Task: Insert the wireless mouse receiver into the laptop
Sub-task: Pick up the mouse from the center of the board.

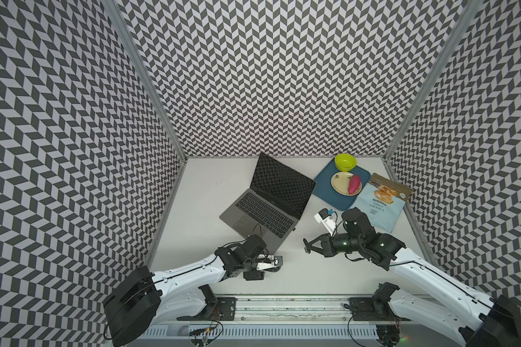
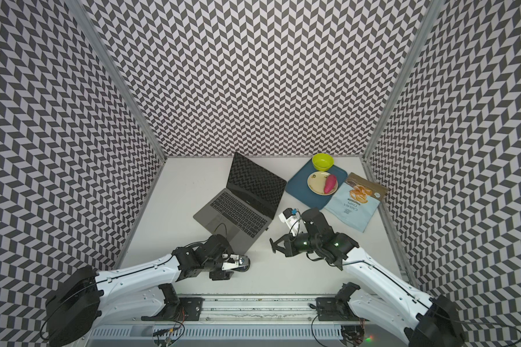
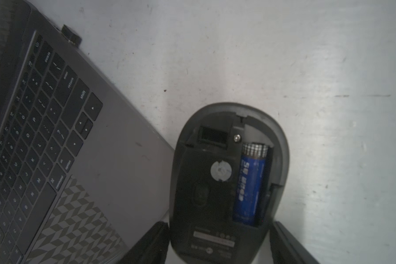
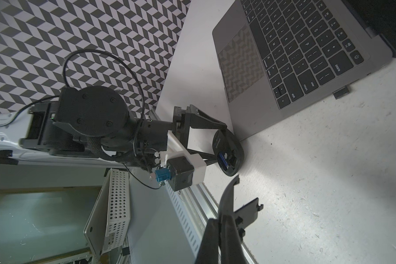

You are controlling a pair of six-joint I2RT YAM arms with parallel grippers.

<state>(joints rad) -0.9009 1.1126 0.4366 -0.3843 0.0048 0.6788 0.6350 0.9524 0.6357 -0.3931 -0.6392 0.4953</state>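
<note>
The receiver [image 4: 342, 91] is seen protruding from the laptop's [image 4: 272, 109] side edge on the counter [image 4: 329, 182], the cover [image 4: 228, 194] is clenched in the right pincer [image 4: 224, 220], and the mouse [image 3: 206, 194] is straddled by the left pincer [image 3: 220, 228], whose grip cannot be told.

This is a robotics lab test cell. Chevron-patterned walls [image 1: 283, 75] on metal posts [image 1: 149, 90] box in a white table [image 1: 199, 192]. The left arm [image 1: 187, 270] and right arm [image 1: 427, 273] are mounted on a rail [image 1: 286, 306].
</note>
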